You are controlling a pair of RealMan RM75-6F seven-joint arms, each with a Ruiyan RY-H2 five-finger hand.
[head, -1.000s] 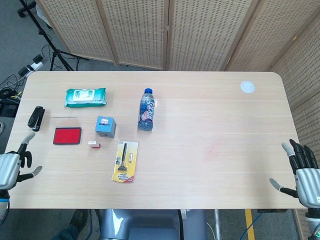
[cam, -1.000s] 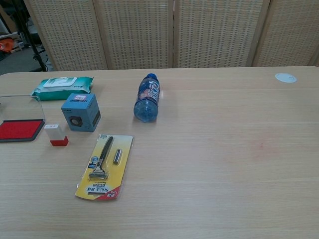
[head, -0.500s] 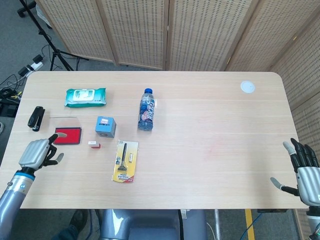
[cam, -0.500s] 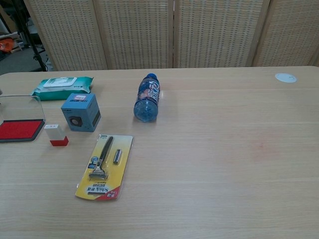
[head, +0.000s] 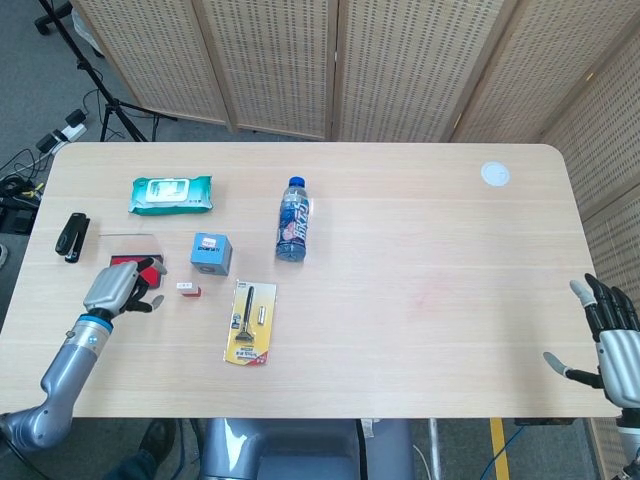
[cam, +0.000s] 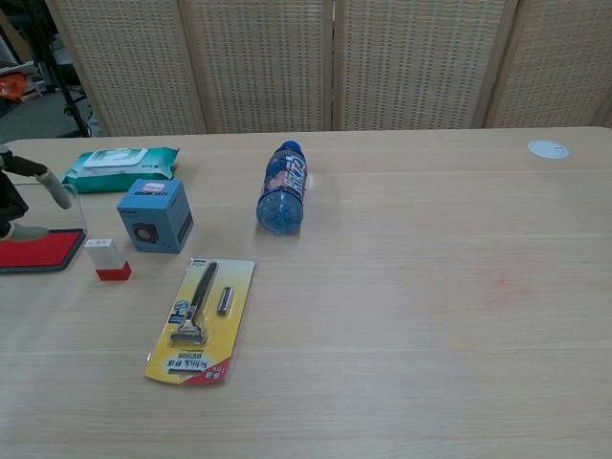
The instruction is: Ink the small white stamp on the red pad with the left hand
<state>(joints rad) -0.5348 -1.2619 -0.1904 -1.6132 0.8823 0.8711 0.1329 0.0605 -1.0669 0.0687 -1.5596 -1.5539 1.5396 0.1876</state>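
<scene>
The right hand point(head: 612, 342) hangs off the tabletop's point(head: 420, 300) near right edge, fingers spread, empty. The left hand point(head: 118, 287) hovers over the red pad point(cam: 36, 248), fingers apart, holding nothing. The small white stamp point(head: 187, 290) stands just right of the pad, before the blue box point(head: 211, 252).

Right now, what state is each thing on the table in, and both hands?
Ink pad: lid up, red face exposed.
Stamp: upright beside the pad, untouched.
Water bottle: lying on its side, cap on.
Razor pack: flat, sealed.
Left hand: over the pad, holding nothing.
Right hand: open, empty.
</scene>
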